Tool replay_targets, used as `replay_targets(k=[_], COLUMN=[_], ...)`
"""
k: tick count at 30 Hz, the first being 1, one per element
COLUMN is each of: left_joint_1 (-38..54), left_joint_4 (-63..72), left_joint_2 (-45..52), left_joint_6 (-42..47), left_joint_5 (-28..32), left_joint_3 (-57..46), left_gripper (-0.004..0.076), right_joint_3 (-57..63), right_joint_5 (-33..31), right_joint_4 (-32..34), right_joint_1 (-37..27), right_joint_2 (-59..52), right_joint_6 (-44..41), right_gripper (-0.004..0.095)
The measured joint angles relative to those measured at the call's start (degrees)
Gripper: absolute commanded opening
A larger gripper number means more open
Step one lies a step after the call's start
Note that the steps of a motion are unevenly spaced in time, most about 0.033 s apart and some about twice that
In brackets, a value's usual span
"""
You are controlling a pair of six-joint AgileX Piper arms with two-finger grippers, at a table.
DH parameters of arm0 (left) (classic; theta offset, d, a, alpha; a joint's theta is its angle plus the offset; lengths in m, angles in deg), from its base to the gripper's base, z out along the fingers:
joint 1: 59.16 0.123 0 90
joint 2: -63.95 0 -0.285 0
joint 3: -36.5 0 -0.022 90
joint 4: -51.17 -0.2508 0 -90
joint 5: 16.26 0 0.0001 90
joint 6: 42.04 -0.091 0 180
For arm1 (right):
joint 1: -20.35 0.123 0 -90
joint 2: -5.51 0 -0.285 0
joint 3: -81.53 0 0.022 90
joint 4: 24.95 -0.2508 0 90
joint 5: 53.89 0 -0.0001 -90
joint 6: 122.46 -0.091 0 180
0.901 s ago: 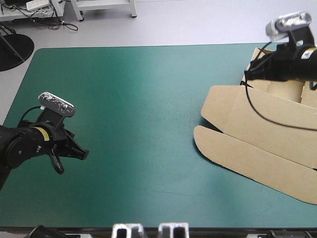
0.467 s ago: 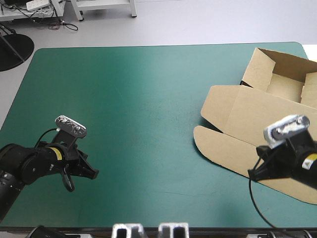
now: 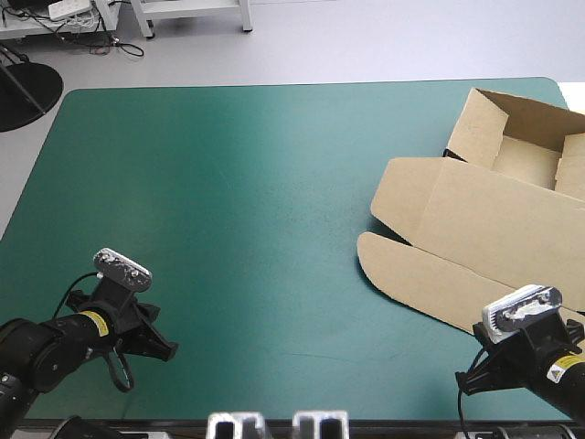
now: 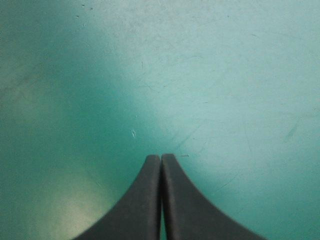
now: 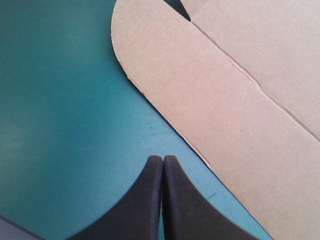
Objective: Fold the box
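Teal-green covered table (image 3: 228, 183), brown box (image 3: 484, 219) on its right part, lid flat

Brown box (image 3: 475, 233): open tray, lid flat, table's right side.

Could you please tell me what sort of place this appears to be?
Probably a robotics lab bench: a teal-green covered table, two robot arms whose left hand and right hand are shut and empty, and a brown box partly folded.
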Motion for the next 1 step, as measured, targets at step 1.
replay_targets(k=[1], left_joint_1=[0.0], left_joint_4=[0.0], left_joint_2=[0.1], left_joint_6=[0.0], left_joint_5=[0.8], left_joint_3=[-0.7], left_gripper=[-0.0009], right_joint_3=[0.4], right_joint_5=[0.2], right_joint_4=[0.0], right_joint_1=[0.0], right_joint_2=[0.0], right_joint_6=[0.2], right_gripper=[-0.0015])
